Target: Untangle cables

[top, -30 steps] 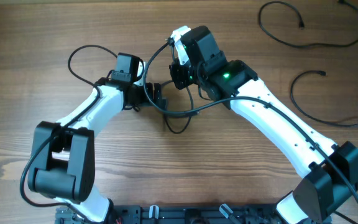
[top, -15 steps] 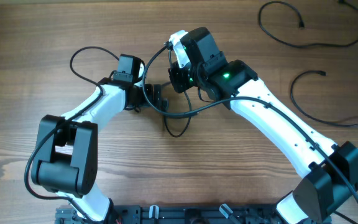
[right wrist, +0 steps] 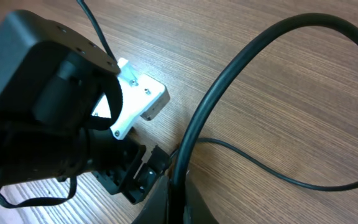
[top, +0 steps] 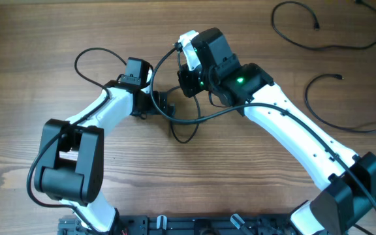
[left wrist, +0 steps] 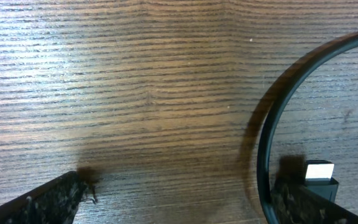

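— Since the left gripper (top: 164,104) is the open one, where does the tangled cable (top: 185,132) lie from it?

— Just beside it, toward the robot's right and a little nearer the base. It is a small loop running up to the right gripper, between the two arms.

— And in its own view?

— The fingers (left wrist: 42,199) are wide apart and hold nothing. A black arc (left wrist: 265,143) crosses the gap close to the right-hand finger, running roughly away from the camera. Whether it is the cable or the right arm's thicker cord (top: 154,79), I cannot tell. A pale-faced plug (left wrist: 319,170) sits by that finger.

— The right gripper (right wrist: 169,202)?

— Its fingers look pressed together, but I cannot tell whether they pinch anything. A thin strand (right wrist: 278,179) trails off to its right.

— So?

— I judge the left should shift slightly rightward and straddle the strand crosswise. The other cables (top: 307,94) lie well apart, far right.
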You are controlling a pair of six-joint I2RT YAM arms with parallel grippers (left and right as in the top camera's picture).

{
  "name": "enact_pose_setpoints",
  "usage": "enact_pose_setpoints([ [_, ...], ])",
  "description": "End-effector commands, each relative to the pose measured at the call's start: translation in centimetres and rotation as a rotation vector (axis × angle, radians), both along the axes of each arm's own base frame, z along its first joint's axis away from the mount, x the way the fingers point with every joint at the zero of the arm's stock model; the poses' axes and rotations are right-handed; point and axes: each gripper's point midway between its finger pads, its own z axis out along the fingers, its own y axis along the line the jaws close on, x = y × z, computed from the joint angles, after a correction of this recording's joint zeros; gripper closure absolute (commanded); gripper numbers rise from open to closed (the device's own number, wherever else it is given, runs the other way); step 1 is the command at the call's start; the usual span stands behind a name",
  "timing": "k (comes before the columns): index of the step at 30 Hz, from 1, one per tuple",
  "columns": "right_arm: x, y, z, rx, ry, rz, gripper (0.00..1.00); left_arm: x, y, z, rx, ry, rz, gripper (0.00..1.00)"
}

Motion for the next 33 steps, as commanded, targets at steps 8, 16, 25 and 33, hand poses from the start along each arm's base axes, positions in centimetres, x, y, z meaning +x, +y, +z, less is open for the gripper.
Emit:
enact_pose_setpoints([
  [8,-0.8,0.7,1.9,0.065,0.002,0.033,0.96,-1.6,0.3,-2.5,0.045,0.077,-0.002,0.0],
  [16,-0.6,-1.8,0.3,-0.053,0.016,-0.052,0.96,-3.6,3.0,-2.7,0.177,0.149,0.078,0.01],
  [25,0.1,-9.6,-2.4,-0.288,0.084,-0.276,0.96,-4.4,3.4,-2.8,0.193,0.179,0.112,0.04],
  [33,-1.7,-21.8,-4.3,-0.62,0.24,-0.441,0.89,-4.3,4.9,-2.6,0.265,0.163,0.174,0.04],
])
